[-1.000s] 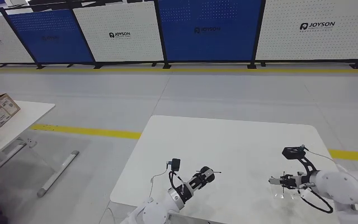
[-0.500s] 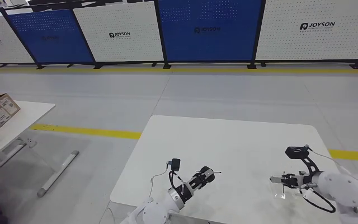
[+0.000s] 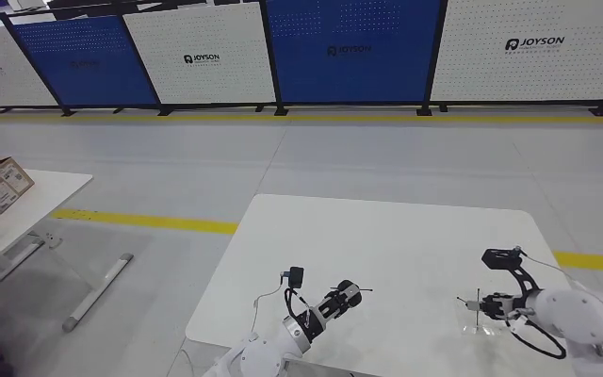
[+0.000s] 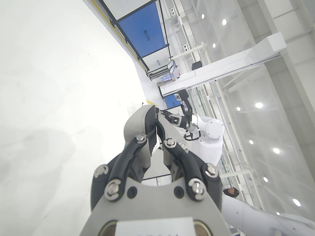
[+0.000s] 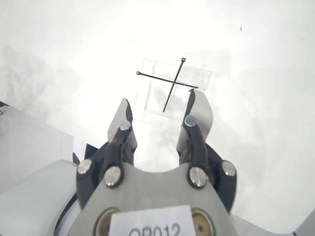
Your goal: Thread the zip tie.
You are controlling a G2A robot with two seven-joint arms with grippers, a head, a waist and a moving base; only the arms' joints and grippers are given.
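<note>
1. We saw the right gripper [image 5: 159, 99] hanging wide open and empty just above the clear block [image 5: 199, 76] on the table [image 5: 73, 30]. Two ties lay crossed on that block. The first zip tie [image 5: 155, 77] ran across between the fingers, and the second zip tie [image 5: 169, 94] cut over it. We could not tell which one lay on top.
2. We judged the crossing to be the main hazard. A pinch near it could have caught both ties, or lifted one and flicked the other off the block.
3. The ties looked thin and flat on a slick surface, so the fingers might have closed above one, skidded it aside, or pushed the block itself.
4. The left gripper [image 4: 157, 114] waited well apart, near the table's front edge, with its pads pressed together. In the top view a thin dark strand [image 3: 366, 289] seemed to poke from it, but we could not tell whether that was a tie.
5. A tie grasped crooked would have left its tail badly aimed at the small head slot, and we thought the threading could miss.
</note>
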